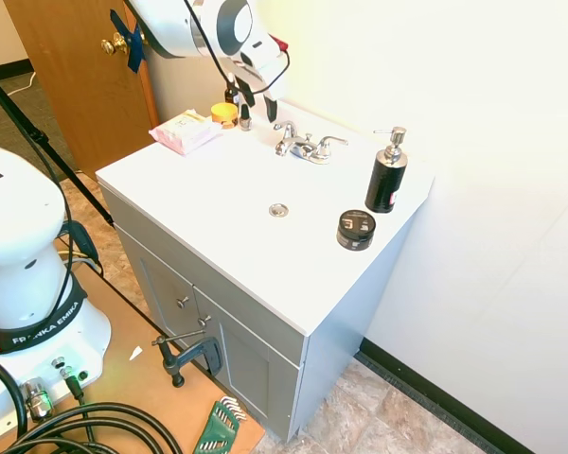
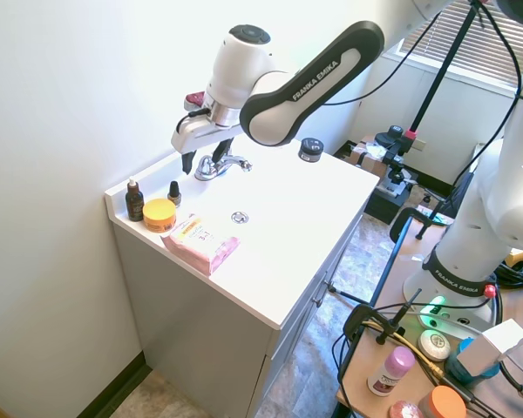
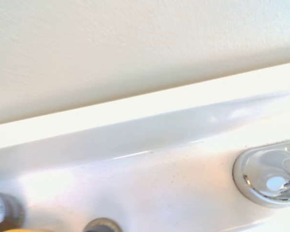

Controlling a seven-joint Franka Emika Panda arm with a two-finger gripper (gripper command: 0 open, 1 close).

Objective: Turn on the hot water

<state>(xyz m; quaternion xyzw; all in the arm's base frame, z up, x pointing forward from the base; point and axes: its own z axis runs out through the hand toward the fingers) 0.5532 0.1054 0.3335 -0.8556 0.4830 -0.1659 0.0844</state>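
Small shiny chrome faucet's left lever [image 1: 286, 127]: judged rigid, slick; best pushed near tip. End effector [image 1: 257, 104] fingers spread, empty.

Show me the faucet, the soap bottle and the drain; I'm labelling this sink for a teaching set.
faucet [image 1: 303, 145]: first exterior view, on its chrome body.
soap bottle [image 1: 386, 180]: first exterior view, on its black body.
drain [image 1: 278, 210]: first exterior view, on the metal ring.

Bright, washed-out exterior views — wrist view soft, perhaps out of focus
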